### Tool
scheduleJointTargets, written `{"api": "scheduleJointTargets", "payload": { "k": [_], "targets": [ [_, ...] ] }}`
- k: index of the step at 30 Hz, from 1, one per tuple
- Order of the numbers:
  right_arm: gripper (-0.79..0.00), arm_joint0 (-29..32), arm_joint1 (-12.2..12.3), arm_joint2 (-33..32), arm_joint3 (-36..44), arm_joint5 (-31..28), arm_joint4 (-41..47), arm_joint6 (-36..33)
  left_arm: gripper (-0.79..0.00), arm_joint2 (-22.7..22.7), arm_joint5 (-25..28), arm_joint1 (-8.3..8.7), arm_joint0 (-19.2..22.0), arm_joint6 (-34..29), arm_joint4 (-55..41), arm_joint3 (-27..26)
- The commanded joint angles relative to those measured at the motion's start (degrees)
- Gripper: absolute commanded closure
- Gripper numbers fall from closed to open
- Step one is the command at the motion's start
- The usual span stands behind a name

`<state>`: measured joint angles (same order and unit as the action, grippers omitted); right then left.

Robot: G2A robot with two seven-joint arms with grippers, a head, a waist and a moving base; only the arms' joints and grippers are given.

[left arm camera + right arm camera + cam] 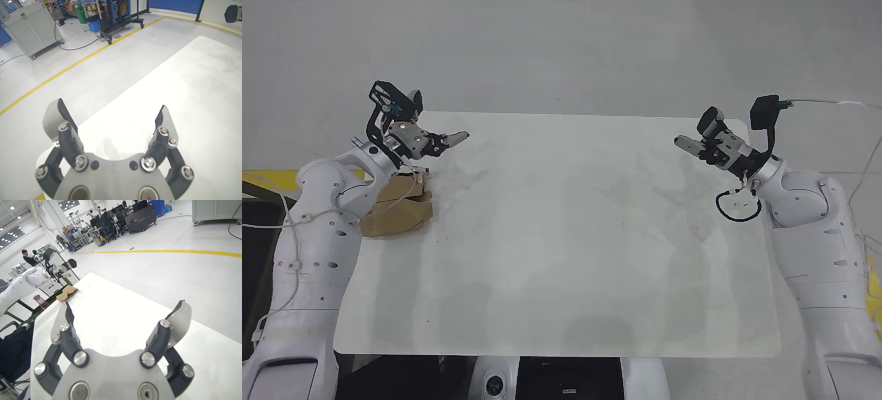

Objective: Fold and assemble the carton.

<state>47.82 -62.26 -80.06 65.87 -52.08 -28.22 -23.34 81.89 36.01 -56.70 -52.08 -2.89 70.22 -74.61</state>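
A brown cardboard carton (400,207), partly folded and crumpled, lies at the left edge of the white table (572,250); from the right wrist view the carton (67,293) sits at the table's far end. My left gripper (454,138) hangs open above the table's far left corner, just beyond the carton, nothing between its fingers (64,113). My right gripper (685,145) stands open over the far right edge, far from the carton, also holding nothing; its own view shows the right gripper (122,308) spread wide above bare tabletop.
The table surface (189,98) is plain white, with floor and a yellow floor line (56,75) beyond its far edge. A pink bottle (38,299) stands on a side surface past the table's left end. A black cable loop (738,205) hangs by the right arm.
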Motion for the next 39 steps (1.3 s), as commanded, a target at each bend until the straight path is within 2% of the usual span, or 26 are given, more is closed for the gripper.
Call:
{"api": "scheduleJointTargets", "payload": {
  "k": [1, 4, 11, 15, 17, 24, 31, 39],
  "targets": [
    [-0.785, 0.0, 0.0, 0.0, 0.0, 0.0, 0.0, 0.0, -0.785, 0.6, -3.0, 0.03, -1.0, 0.7, -0.3, -0.3],
    [-0.785, 0.0, 0.0, 0.0, 0.0, 0.0, 0.0, 0.0, -0.785, 2.4, -2.7, 0.24, -1.3, -0.6, -3.1, 0.5],
    [-0.785, 0.0, 0.0, 0.0, 0.0, 0.0, 0.0, 0.0, -0.785, 7.0, 0.9, 1.23, -1.2, -9.2, -9.9, 4.5],
    [-0.785, 0.0, 0.0, 0.0, 0.0, 0.0, 0.0, 0.0, -0.785, 10.1, 5.8, 1.96, 0.2, -16.3, -18.9, 9.3],
    [-0.785, 0.0, 0.0, 0.0, 0.0, 0.0, 0.0, 0.0, -0.785, 10.6, 9.9, 2.2, 1.2, -20.4, -25.1, 12.1],
    [-0.785, 0.0, 0.0, 0.0, 0.0, 0.0, 0.0, 0.0, -0.785, 13.4, 15.0, 3.71, 6.1, -31.6, -38.6, 22.1],
    [-0.785, 0.0, 0.0, 0.0, 0.0, 0.0, 0.0, 0.0, -0.785, 16.0, 15.5, 5.45, 8.8, -39.5, -47.8, 29.5],
    [-0.785, 0.0, 0.0, 0.0, 0.0, 0.0, 0.0, 0.0, -0.785, 18.5, 13.4, 7.74, 10.8, -42.1, -47.2, 36.0]
  ]
}}
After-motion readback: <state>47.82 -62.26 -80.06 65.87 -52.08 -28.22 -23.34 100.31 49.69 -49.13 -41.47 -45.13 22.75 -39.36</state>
